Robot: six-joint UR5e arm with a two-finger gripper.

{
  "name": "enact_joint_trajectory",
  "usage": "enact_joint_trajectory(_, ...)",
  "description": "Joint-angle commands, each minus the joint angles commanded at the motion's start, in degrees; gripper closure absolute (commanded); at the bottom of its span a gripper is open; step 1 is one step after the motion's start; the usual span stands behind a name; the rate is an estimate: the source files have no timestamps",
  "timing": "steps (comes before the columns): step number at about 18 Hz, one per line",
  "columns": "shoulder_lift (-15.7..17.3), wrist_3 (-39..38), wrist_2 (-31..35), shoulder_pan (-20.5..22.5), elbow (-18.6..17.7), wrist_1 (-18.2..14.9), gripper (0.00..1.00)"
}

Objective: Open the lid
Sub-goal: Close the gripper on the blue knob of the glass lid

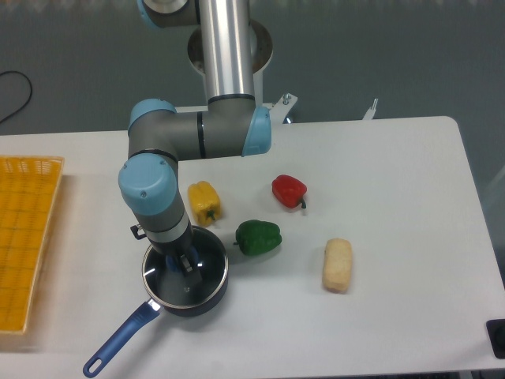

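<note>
The lid (207, 259), a clear glass disc with a metal rim, lies flat on the dark saucepan (197, 304) at the front left of the table. My gripper (180, 266) reaches straight down onto the middle of the lid. Its dark fingers (188, 264) stand on either side of where the knob sits, and they partly hide the blue knob. I cannot tell whether the jaws are closed on the knob. The saucepan's long blue handle (118, 339) points to the front left.
A yellow pepper (204, 201) lies just behind the pan and a green pepper (259, 237) just to its right. A red pepper (289, 190) and a pale bread piece (338, 265) lie further right. A yellow basket (28, 237) stands at the left edge.
</note>
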Motion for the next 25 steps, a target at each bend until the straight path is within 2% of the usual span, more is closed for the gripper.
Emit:
enact_joint_trajectory(4,0.09,-0.17,0.00,0.00,0.00,0.00,0.25)
enact_joint_trajectory(17,0.88,0.09,-0.09,0.44,0.26,-0.44,0.26)
enact_joint_trajectory(25,0.70,0.00,0.00,0.44,0.26,-0.44,0.34)
